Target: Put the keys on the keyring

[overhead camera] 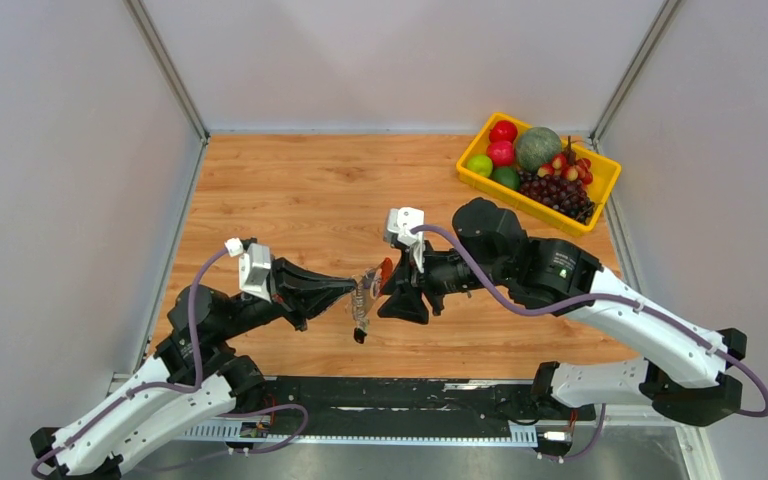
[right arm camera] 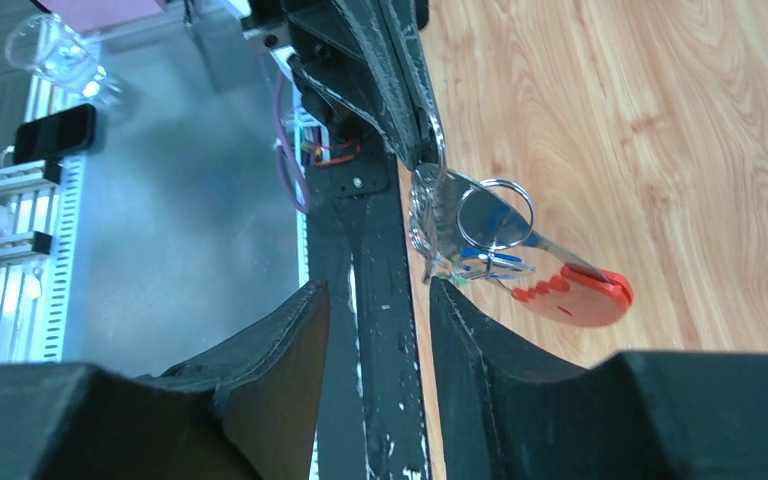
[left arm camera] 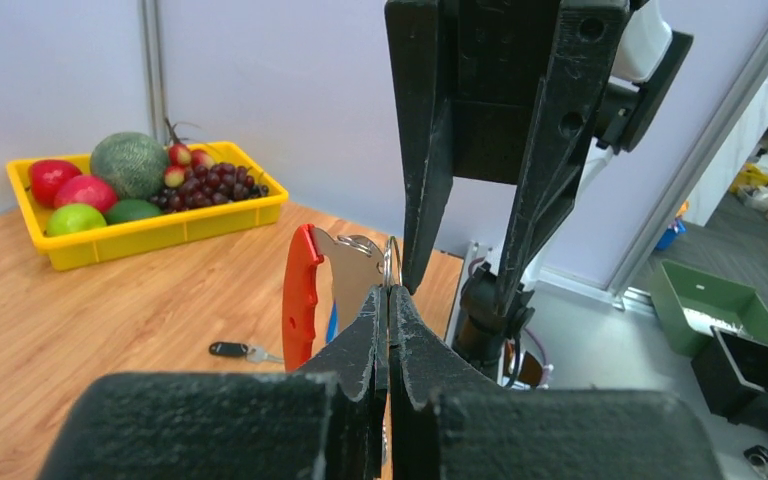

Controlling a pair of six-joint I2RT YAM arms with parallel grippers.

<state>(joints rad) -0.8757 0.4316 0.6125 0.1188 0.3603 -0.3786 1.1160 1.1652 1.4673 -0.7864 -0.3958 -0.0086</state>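
Left gripper [left arm camera: 388,295] clamped on keyring [left arm camera: 345,265], aloft over near edge of table [overhead camera: 290,190], mid-span. Right gripper [right arm camera: 375,290] partly open, empty, beside it. My worry: the thin-wire pinch slips under right's push. Black key [left arm camera: 228,349] lies unthreaded below.

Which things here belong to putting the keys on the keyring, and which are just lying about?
Belong to the job:
keyring, held by the shut left gripper
blue key beside it
black key on the table
open right gripper

Lying about:
yellow tray of fruit
phone
clear cup
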